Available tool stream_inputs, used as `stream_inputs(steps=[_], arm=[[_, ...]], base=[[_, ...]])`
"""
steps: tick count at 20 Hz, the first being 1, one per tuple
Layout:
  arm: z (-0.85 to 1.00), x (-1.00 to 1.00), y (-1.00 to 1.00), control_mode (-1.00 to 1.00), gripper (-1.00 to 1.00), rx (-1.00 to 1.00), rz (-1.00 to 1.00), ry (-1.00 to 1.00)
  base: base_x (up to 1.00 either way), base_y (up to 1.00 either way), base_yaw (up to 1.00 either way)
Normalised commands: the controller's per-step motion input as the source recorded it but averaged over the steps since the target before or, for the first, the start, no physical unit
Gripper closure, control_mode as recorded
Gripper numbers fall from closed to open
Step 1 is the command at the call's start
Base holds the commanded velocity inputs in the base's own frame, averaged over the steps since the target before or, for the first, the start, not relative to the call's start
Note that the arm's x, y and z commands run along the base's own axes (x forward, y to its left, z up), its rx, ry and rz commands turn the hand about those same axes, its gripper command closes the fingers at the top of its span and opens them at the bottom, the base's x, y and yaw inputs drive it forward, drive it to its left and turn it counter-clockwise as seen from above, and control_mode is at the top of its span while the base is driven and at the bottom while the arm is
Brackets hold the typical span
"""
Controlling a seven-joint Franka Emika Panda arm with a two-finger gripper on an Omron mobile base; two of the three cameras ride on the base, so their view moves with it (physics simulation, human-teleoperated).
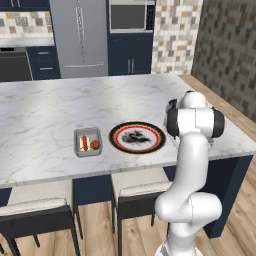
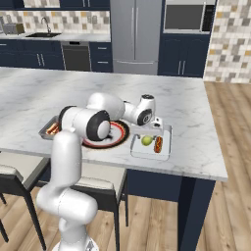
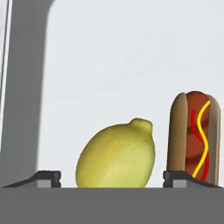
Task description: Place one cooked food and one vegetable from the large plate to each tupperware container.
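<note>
Right under the hand camera, the tool's two dark tips are standing wide apart, gripping nothing, with the yellow-green vegetable lying between them and the hot dog just beside it, both resting in the pale rectangular container. Working from large to small: the marble table is carrying the large plate, now looking bare of food, and the small grey container is holding the sausage and the red vegetable. Judging by this, the last drop is finishing; next calls for lifting the tool straight up without nudging either piece
</note>
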Motion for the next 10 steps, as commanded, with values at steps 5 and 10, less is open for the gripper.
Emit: stream_inputs(steps=[5, 10], arm=[[0.85, -0.42, 0.0, -1.0, -1.0, 0.0, 0.0, -0.31], [0.95, -0.99, 0.67, -1.0, -1.0, 0.03, 0.01, -0.17]], base=[[0.0, 0.0, 0.0], [0.0, 0.0, 0.0]])
